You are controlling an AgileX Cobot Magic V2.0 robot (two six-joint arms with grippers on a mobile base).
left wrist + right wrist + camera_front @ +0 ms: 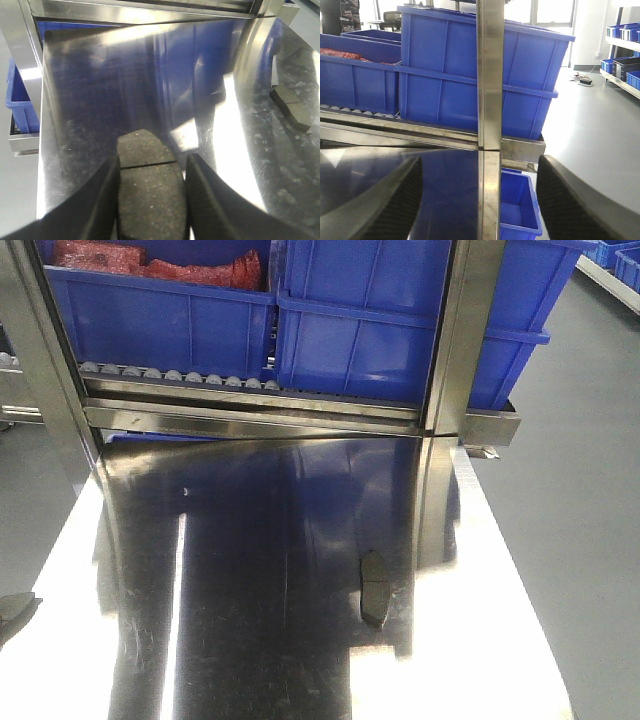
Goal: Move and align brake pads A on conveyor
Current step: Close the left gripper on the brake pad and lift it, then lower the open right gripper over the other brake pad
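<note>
In the left wrist view my left gripper [152, 165] is shut on a dark grey brake pad [149, 200] with a thin groove across it, held above the shiny steel table [90, 100]. A second brake pad [292, 106] lies on the table to the right; in the front view this pad [375, 588] lies right of centre. My right gripper [480, 170] is open and empty, facing a steel post [488, 75] at the table's far right. The conveyor is behind the table.
Blue bins [380, 330] stand on a roller rack [180, 375] behind the table; one holds red items [150, 260]. A steel upright [460, 340] rises at the back right. A blue bin [520, 205] sits below the table's right edge. Grey floor lies to the right.
</note>
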